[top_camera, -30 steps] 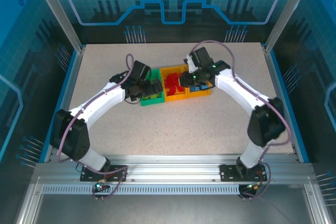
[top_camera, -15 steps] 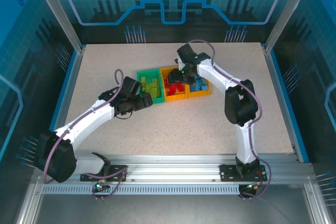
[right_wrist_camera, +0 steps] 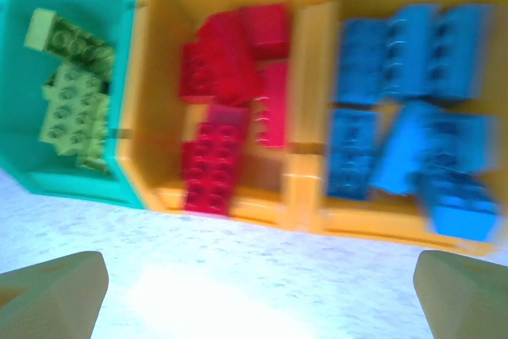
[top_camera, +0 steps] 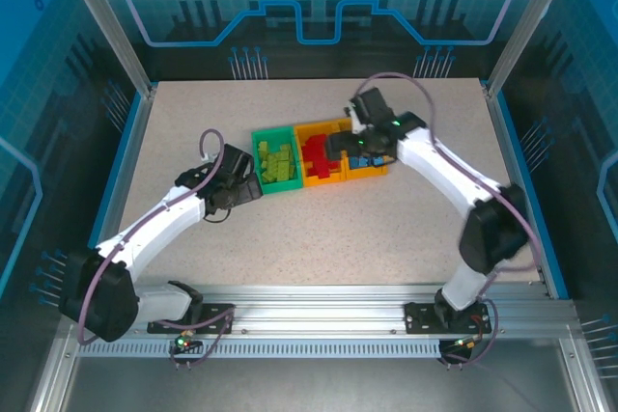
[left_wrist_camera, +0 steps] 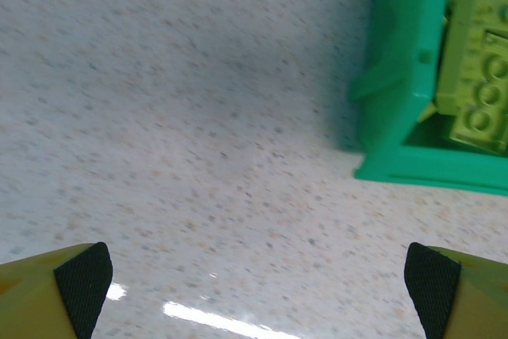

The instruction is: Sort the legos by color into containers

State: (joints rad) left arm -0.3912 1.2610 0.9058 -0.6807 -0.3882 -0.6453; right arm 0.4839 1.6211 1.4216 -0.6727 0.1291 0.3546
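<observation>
Three bins stand side by side. The green bin (top_camera: 258,153) (right_wrist_camera: 79,184) holds lime legos (right_wrist_camera: 75,109) (left_wrist_camera: 476,77). Red legos (right_wrist_camera: 226,101) (top_camera: 315,150) fill the middle orange-yellow bin (right_wrist_camera: 254,204), and blue legos (right_wrist_camera: 413,117) lie in the right orange-yellow bin (right_wrist_camera: 381,224). My left gripper (top_camera: 249,190) (left_wrist_camera: 255,291) is open over bare table just left of the green bin's near corner (left_wrist_camera: 397,168). My right gripper (top_camera: 340,147) (right_wrist_camera: 258,299) is open above the bins' near edge, with nothing between its fingers. The right arm covers part of the blue bin from above.
The speckled table top (top_camera: 386,229) stretches in front of the bins and to both sides. Blue rails (top_camera: 521,180) and glass walls bound the table. The left arm (top_camera: 145,229) lies across the near left part.
My left gripper has drawn back from the green bin toward the near left. The right arm has swung out to the right, its gripper now nearer the blue bin.
</observation>
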